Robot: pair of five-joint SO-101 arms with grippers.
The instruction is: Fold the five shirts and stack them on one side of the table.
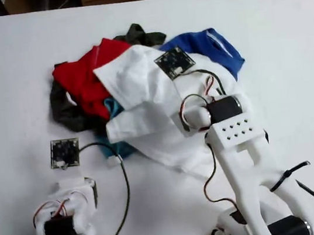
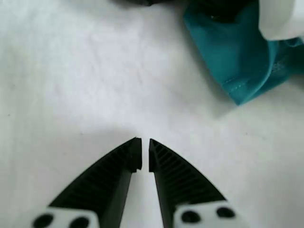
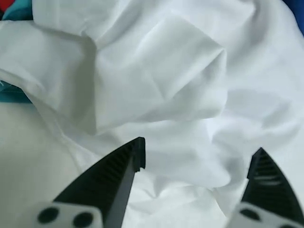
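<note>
"High view first: where are the shirts?"
"All in one unfolded heap in the middle of the table [image 1: 8, 69]. The white shirt [image 1: 142, 96] lies on top. The red shirt [image 1: 83, 75] is under its left side and the blue shirt [image 1: 211, 44] under its far right. A teal shirt [image 1: 123, 149] pokes out at the near edge, and a dark shirt [image 1: 64, 108] trails along the left."
"And the right gripper?"
"In the right wrist view, the right gripper [image 3: 199, 148] is spread wide over the white shirt's creased cloth, with nothing between its fingers."
"The left one?"
"In the left wrist view, the left gripper [image 2: 145, 142] is all but closed, with a thin slit between the tips. It holds nothing and sits over bare table. The teal shirt's hem lies near it, apart."
</note>
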